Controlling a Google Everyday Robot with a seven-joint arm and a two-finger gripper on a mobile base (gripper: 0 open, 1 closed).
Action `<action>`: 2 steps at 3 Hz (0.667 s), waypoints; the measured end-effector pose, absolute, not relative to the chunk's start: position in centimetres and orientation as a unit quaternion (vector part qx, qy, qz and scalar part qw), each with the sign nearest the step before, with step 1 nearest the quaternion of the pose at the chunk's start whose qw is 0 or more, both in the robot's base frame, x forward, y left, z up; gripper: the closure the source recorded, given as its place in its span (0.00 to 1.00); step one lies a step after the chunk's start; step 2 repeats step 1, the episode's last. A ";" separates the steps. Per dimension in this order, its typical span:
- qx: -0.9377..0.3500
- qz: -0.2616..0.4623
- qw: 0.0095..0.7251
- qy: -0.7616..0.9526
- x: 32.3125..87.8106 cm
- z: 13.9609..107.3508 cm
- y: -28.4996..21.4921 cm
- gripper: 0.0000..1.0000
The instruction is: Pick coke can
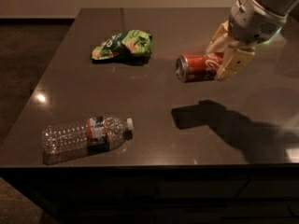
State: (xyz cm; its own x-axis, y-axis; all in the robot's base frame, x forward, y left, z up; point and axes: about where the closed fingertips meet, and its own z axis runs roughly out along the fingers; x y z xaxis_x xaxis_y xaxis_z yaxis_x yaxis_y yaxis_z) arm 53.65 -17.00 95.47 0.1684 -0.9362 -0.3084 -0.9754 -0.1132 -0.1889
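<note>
In the upper right of the frame the gripper point(224, 55) was clamped on the coke can point(197, 67), its two tan fingers point(235, 62) closed on the can's right-hand end, one on its far side and one on its near side. The pale grey arm point(258, 14) came in from the top right corner. The can stuck out to the left of the gripper, lying roughly level on its side, with its free end towards the left and slightly towards the camera.

The can's shadow point(196, 115) lay apart from it, lower in the frame, on the dark tabletop point(140, 92), so the can hung clear of the surface and touched nothing but the gripper.

The can was red with white script lettering along its side. The silver rim and top were plain on its left end, while its other end was hidden among the fingers.

A green snack bag point(122, 45) lay crumpled in the upper middle of the frame, left of the can and well apart from it; what it held could not be told. A clear plastic bottle point(86, 133) with a red label and a white cap lay on its side at the lower left, near the front edge of the tabletop, cap pointing right. Its contents could not be told.
</note>
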 end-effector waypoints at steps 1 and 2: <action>-0.743 0.052 0.183 0.642 54.2 95.3 -16.8 1.00; -0.743 0.052 0.183 0.642 54.2 95.3 -16.8 1.00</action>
